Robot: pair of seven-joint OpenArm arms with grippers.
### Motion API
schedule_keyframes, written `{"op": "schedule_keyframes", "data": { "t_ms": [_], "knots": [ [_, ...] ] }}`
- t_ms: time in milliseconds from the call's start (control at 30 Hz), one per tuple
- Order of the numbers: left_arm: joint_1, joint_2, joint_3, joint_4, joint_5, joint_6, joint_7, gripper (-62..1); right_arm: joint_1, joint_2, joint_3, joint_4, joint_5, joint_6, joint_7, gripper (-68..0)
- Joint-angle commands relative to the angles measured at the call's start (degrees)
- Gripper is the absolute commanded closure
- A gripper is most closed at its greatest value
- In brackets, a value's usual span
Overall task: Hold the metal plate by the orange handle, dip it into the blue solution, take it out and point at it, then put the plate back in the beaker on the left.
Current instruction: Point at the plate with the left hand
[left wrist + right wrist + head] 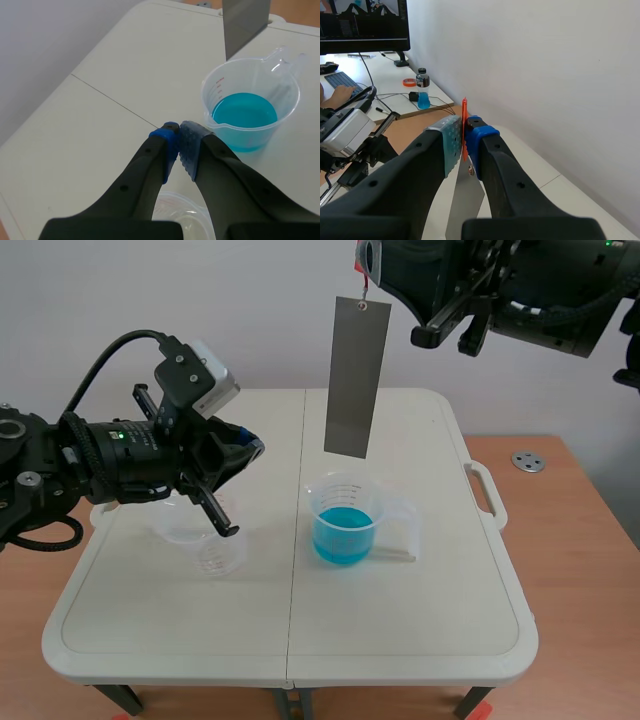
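Note:
A long grey metal plate (pixel 356 377) hangs upright in the air above the beaker of blue solution (pixel 343 518). Its lower edge is clear of the beaker's rim. My right gripper (pixel 366 278), raised high, is shut on the thin orange handle (pixel 464 127) at the plate's top. The plate (pixel 465 205) drops away under the fingers. My left gripper (pixel 179 131) is shut on nothing, low over the table, pointing towards the blue beaker (pixel 250 104) and the plate's lower end (pixel 244 20). An empty clear beaker (pixel 207 540) stands just under the left gripper (pixel 248 452).
The white folding table (pixel 150 640) has a handle (pixel 487 495) on its right side. A small metal disc (pixel 528 462) lies on the wooden surface beyond it. In the right wrist view, a desk with a monitor (pixel 364 25) and a bottle (pixel 423 89) stands off the table.

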Motion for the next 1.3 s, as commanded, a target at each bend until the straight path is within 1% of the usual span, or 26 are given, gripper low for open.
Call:
{"op": "schedule_keyframes", "data": {
  "t_ms": [0, 200, 500, 633, 1067, 1133, 1167, 1267],
  "knots": [
    [-0.72, 0.44, -0.17, 1.05, -0.09, 0.0, -1.01, -4.1, 0.81, 0.74, 0.63, 1.01, 0.68, 0.44, 1.07, -1.5],
    [-1.01, 1.62, 1.81, 1.05, 2.05, -0.72, -1.03, -4.1, 0.81, 0.74, 0.63, 1.01, 0.68, 0.44, 1.07, -1.5],
    [-1.01, 2.36, 3.23, 1.05, 2.21, -1.01, -1.09, -4.1, 0.81, 0.74, 0.63, 1.01, 0.68, 0.44, 1.07, -1.5],
    [-1.01, 2.36, 3.23, 1.05, 3.65, -1.01, -1.27, -4.1, 0.81, 0.74, 0.63, 1.01, 0.68, 0.44, 1.09, -1.5],
    [-0.96, 2.29, 3.23, 1.05, 3.8, -0.96, -0.94, -4.1, 0.81, 0.74, 0.63, 1.01, 0.68, 0.44, 1.07, -1.5],
    [-0.79, 1.68, 3.1, 1.07, 3.5, -0.39, -0.79, -4.1, 0.83, 0.74, 0.63, 1.01, 0.68, 0.44, 1.07, -1.5],
    [-0.48, 1.16, 2.78, 1.25, 2.67, 0.74, -0.83, -4.1, 0.83, 0.74, 0.63, 1.01, 0.68, 0.44, 1.09, -1.5],
    [2.54, -1.03, -0.07, 3.48, -1.29, 3.96, -0.96, -4.1, 0.68, 0.72, 0.63, 1.01, 0.66, 0.44, 1.05, -1.5]
  ]
}}
